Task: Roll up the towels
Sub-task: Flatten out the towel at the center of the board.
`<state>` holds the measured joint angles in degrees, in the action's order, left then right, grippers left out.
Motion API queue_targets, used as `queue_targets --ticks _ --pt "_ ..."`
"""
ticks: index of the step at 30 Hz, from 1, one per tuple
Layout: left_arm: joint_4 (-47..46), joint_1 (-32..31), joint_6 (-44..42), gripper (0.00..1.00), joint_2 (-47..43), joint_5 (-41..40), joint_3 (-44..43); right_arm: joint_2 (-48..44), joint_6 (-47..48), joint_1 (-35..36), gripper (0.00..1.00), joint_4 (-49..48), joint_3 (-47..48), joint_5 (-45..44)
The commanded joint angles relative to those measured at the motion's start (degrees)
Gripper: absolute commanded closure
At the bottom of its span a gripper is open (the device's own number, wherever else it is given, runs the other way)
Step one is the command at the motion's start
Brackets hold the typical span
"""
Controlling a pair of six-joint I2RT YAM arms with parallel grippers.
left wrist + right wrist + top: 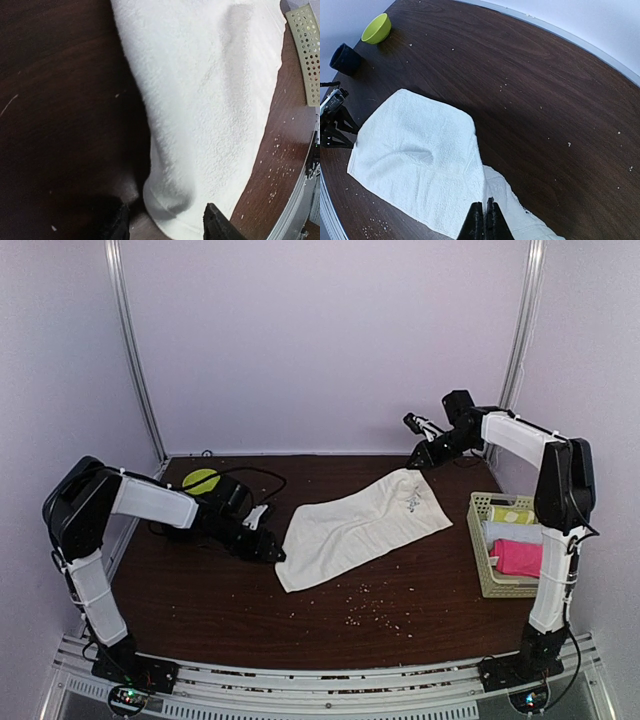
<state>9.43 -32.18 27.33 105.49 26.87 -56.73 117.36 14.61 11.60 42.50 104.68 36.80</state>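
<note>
Left gripper (167,227): fingers are held spread, set astride the near-left end of the cream towel (360,525), which is stretched diagonally at mid-table, its far-right corner held up by the right gripper. Right gripper (484,222): fingers are pressed together, held above the table's far right. The pink towel (518,558) is kept in the basket (478,540), right side.

Cream towel (360,525), pink towel (518,558), dark-brown table (200,600).

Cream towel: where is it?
In the top view, the cream towel is stretched out mid-table, between the left gripper at its left end and the basket on the right.
</note>
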Motion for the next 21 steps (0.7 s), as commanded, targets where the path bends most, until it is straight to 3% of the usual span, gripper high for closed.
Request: queue_targets --ticks 1,2,7,12,14,17,21 --pt "-1.6 -1.0 0.2 0.52 4.3 -1.5 -6.1 1.1 -0.1 -0.2 1.00 1.0 1.3 2.3" --pt "-1.6 -1.1 -0.1 0.57 5.2 -1.9 -7.3 1.3 -0.2 -0.2 1.00 0.9 1.2 2.7" --pt "2.6 -1.3 -3.9 1.00 3.0 -7.7 -13.8 0.9 0.0 0.3 1.00 2.7 0.6 5.2" --pt "12.9 -7.9 -17.6 1.00 -10.5 -16.3 -19.1 -8.6 -1.8 0.2 1.00 -3.2 -5.6 5.4" --pt "17.7 -11.0 -21.2 1.00 -13.8 -13.1 -19.5 -13.5 -1.5 0.2 1.00 -6.9 -10.3 4.2" --pt "23.4 -15.1 -21.8 1.00 -16.9 -9.1 -14.9 -17.6 2.1 0.2 1.00 -5.0 -15.9 2.2" --pt "27.3 -17.4 -20.5 0.68 -18.0 -6.1 -4.9 -17.7 7.0 0.2 1.00 -2.3 -24.4 0.7"
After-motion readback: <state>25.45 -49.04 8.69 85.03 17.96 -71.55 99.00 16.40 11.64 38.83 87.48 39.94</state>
